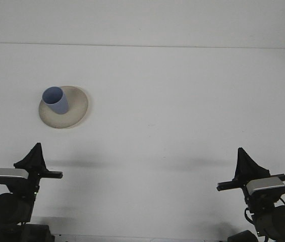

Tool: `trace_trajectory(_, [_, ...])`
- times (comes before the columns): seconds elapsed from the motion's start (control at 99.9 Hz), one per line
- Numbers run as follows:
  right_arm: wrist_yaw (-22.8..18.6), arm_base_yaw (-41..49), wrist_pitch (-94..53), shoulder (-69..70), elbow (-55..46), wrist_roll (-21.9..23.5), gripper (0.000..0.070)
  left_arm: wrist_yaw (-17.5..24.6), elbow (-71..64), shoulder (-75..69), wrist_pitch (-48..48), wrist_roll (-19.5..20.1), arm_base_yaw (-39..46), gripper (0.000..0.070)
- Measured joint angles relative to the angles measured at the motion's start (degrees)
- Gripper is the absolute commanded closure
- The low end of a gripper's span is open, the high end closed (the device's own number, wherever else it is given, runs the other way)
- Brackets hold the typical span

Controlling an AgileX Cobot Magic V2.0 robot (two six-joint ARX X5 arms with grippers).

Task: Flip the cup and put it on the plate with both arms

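Note:
A blue cup (56, 100) stands with its mouth up on the left part of a beige plate (76, 108), at the table's left. Nothing holds the cup. My left gripper (36, 147) is well above the table at the near left edge, well in front of the plate, its black fingers drawn together to a point and holding nothing. My right gripper (240, 151) sits at the near right edge, far from the cup, also shut and holding nothing.
The white table (172, 101) stretches back to a pale wall. Both arm bases and their wrist cameras fill the bottom corners.

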Motion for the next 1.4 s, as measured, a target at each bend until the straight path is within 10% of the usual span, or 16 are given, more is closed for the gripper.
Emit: trace_trajectory(1.401, [-0.3,-3.2,-0.1,0.0,0.0,-2.6,0.07,-1.2,-17.2,-8.8,7.0,-1.8,0.0,0.0687])
